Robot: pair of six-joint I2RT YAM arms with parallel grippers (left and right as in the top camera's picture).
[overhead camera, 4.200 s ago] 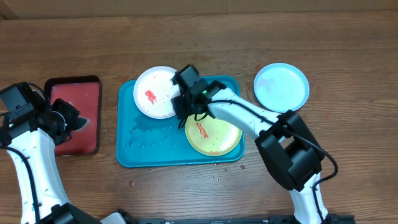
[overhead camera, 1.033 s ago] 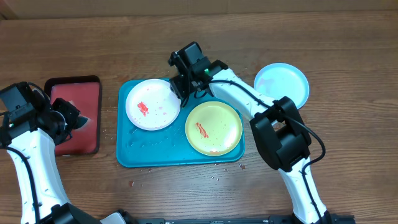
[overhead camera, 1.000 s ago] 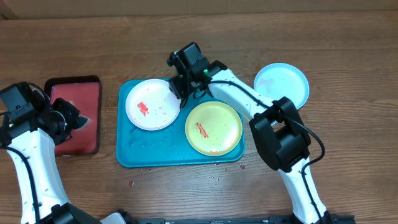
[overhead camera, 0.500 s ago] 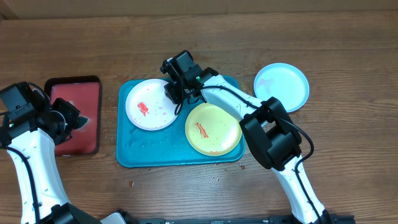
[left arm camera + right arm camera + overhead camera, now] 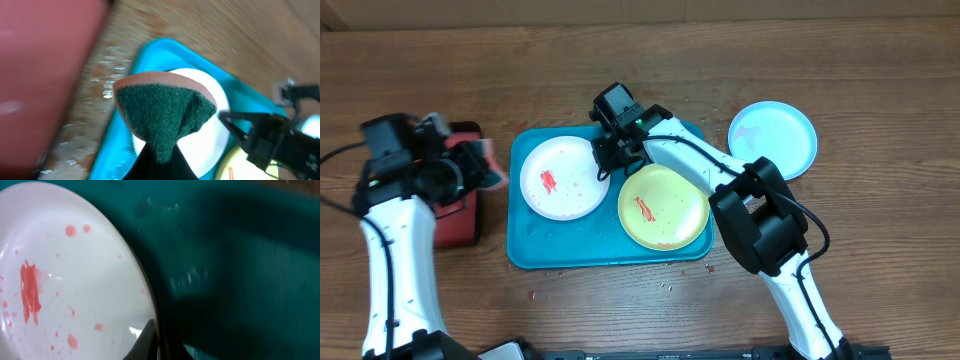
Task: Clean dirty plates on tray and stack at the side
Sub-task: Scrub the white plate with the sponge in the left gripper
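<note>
A white plate (image 5: 558, 178) with red smears lies at the left of the teal tray (image 5: 535, 245). My right gripper (image 5: 604, 163) is shut on its right rim; in the right wrist view one finger (image 5: 145, 340) lies over the edge of the white plate (image 5: 65, 275). A yellow-green plate (image 5: 663, 205) with a red streak sits at the tray's right. A light blue plate (image 5: 772, 139) rests on the table to the right of the tray. My left gripper (image 5: 480, 162) hovers at the tray's left edge, shut on a green sponge (image 5: 162, 112).
A smaller red tray (image 5: 455, 218) with a black rim lies left of the teal tray, partly under my left arm. Small crumbs and wet spots dot the wood in front of the tray (image 5: 665, 285). The table's back edge runs along the top.
My left arm has swung right with the sponge, from over the red tray to the teal tray's left edge. My right gripper has closed on the white plate's rim.
</note>
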